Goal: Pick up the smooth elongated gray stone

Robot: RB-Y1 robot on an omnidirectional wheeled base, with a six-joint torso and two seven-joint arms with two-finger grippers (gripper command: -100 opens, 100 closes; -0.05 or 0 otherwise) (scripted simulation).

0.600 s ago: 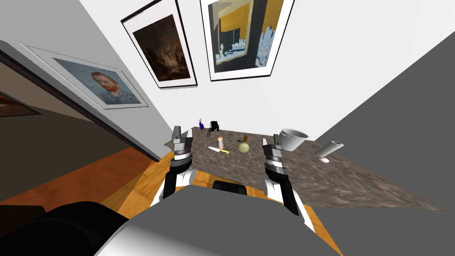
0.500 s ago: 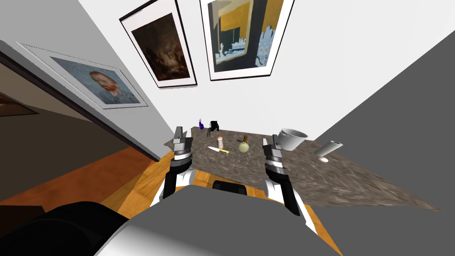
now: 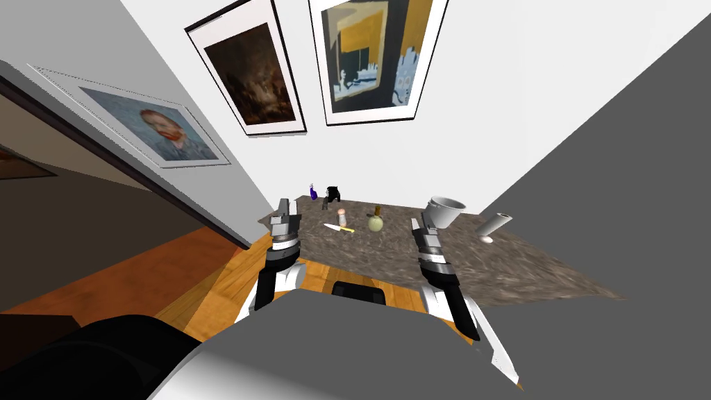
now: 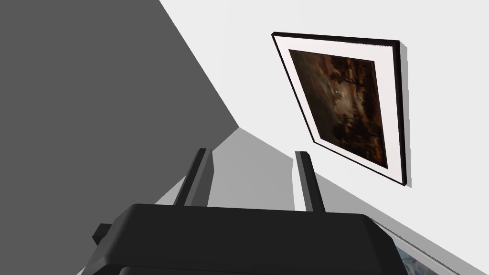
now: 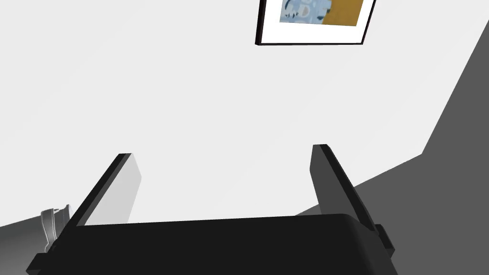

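Both arms are raised in front of me at the near edge of the bench (image 3: pixel 389 253), a mottled grey-brown slab set against the white wall. The left claw (image 3: pixel 282 203) stands at the bench's left corner. Seen from its wrist, its fingers (image 4: pixel 305 179) stand apart with a rather narrow gap and nothing between them. The right claw (image 3: pixel 416 223) is up over the near edge further right, its blades spread wide and empty. Beside one of its fingers (image 5: pixel 122 191) a sliver of the white pot (image 5: pixel 51 223) pokes in, the rest cut off by the claw's dark body. The grey stone (image 3: pixel 325 205) seems to be the tiny grey speck far back on the bench, just in front of a black object (image 3: pixel 333 194) and near a small purple bottle (image 3: pixel 312 192). It is too small to judge its shape or how it lies, and I cannot tell whether it touches the black object. Nearer me lie a pale shaker (image 3: pixel 341 216), a knife (image 3: pixel 339 228) with a yellow handle and a round green bottle (image 3: pixel 375 222), close together but apart. In the head view the white pot (image 3: pixel 442 212) stands just beyond the right claw, and further right a white cylinder (image 3: pixel 494 226) leans, its foot hard to read. Both claws are well apart from the stone.
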